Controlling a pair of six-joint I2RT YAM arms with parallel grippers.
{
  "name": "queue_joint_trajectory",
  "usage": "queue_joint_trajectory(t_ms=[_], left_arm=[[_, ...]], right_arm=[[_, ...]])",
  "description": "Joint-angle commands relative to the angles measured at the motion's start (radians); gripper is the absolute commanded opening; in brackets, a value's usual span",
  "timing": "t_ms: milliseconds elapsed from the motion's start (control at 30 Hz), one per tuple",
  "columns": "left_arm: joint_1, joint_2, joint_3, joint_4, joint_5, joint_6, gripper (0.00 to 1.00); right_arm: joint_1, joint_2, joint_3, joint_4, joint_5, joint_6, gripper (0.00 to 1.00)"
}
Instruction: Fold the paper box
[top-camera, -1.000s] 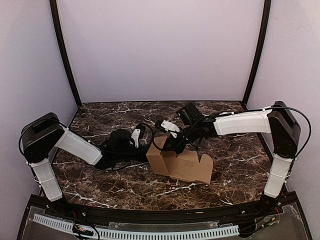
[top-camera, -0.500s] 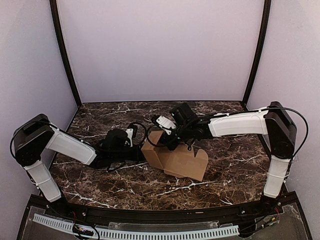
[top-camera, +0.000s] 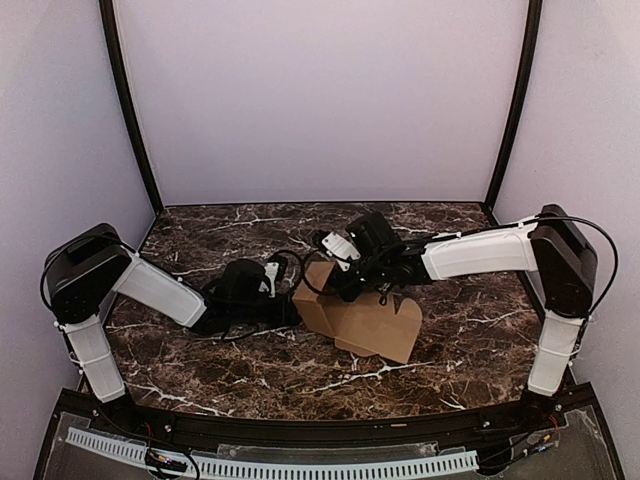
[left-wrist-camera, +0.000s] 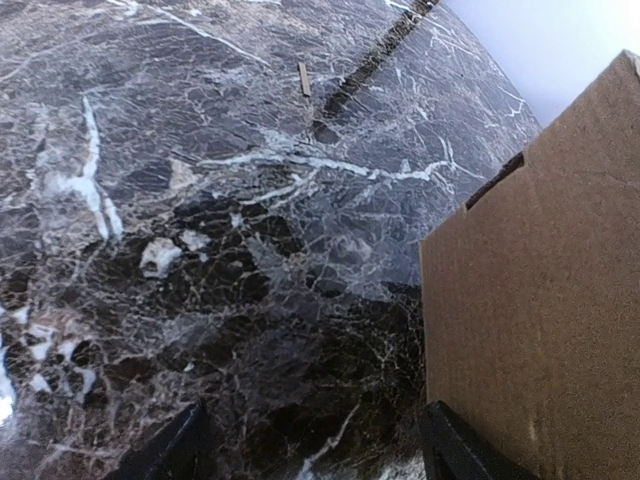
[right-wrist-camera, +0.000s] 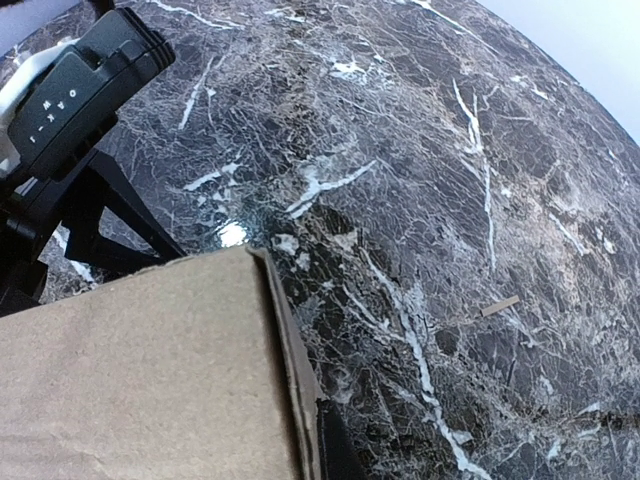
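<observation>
The paper box (top-camera: 372, 325) is plain brown cardboard, partly folded, lying mid-table with its left end raised. My right gripper (top-camera: 343, 283) is shut on the upper edge of that raised wall. In the right wrist view the cardboard (right-wrist-camera: 140, 370) fills the lower left; one dark finger (right-wrist-camera: 335, 450) presses its doubled edge and the other is hidden behind it. My left gripper (top-camera: 288, 303) is low on the table at the box's left side. In the left wrist view it stands open (left-wrist-camera: 310, 455), with its right finger (left-wrist-camera: 455, 450) against the box wall (left-wrist-camera: 540, 300) and only table between the fingers.
The tabletop is dark marble (top-camera: 200, 360). A small tan sliver (right-wrist-camera: 500, 306) lies on it beyond the box, and the same sliver (left-wrist-camera: 304, 78) shows in the left wrist view. Purple walls and black posts (top-camera: 130, 120) close in the back and sides.
The box and both grippers slid a little left, then came back right. The right gripper stayed shut on the box wall and the left gripper stayed open.
</observation>
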Motion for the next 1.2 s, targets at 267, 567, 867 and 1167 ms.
queue_joint_trajectory(t_ms=[267, 567, 867, 1167], left_arm=[[-0.011, 0.041, 0.043, 0.099, 0.13, 0.007, 0.74], [0.024, -0.13, -0.107, -0.049, -0.017, 0.114, 0.8], [0.03, -0.23, -0.087, -0.108, -0.033, 0.146, 0.8], [-0.006, -0.229, 0.032, -0.098, 0.041, 0.099, 0.8]], right_arm=[[0.006, 0.019, 0.05, 0.009, -0.111, -0.082, 0.0], [-0.006, -0.181, -0.266, 0.177, -0.08, -0.224, 0.0], [-0.006, -0.169, -0.473, 0.504, -0.051, -0.18, 0.0], [-0.007, -0.153, -0.543, 0.544, -0.019, -0.163, 0.0]])
